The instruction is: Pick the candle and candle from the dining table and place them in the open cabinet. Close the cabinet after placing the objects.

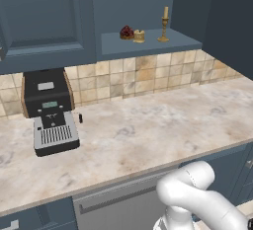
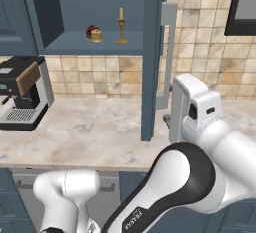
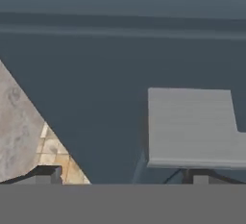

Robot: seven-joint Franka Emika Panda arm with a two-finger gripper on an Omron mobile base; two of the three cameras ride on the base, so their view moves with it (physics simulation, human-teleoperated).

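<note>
Currently at closing step: thin cream candle on brass candlestick (image 1: 164, 25) and squat ribbed yellow-gold candle (image 1: 139, 36) both stand on shelf of open dark blue-grey wall cabinet (image 1: 148, 45). My claw (image 3: 120, 176) spread wide, holding nothing, close against door's vertical silver bar handle (image 2: 167, 52). Next move, I judge: push door shut.

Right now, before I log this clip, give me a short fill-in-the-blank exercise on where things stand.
1. The candlestick candle stands on the shelf of the open ____.
2. The ribbed yellow candle sits between the candlestick and the dark ____ lump.
3. The cabinet door is still ____.
4. On the counter stands a ____ machine.

Missing words: cabinet; red; open; coffee
</note>
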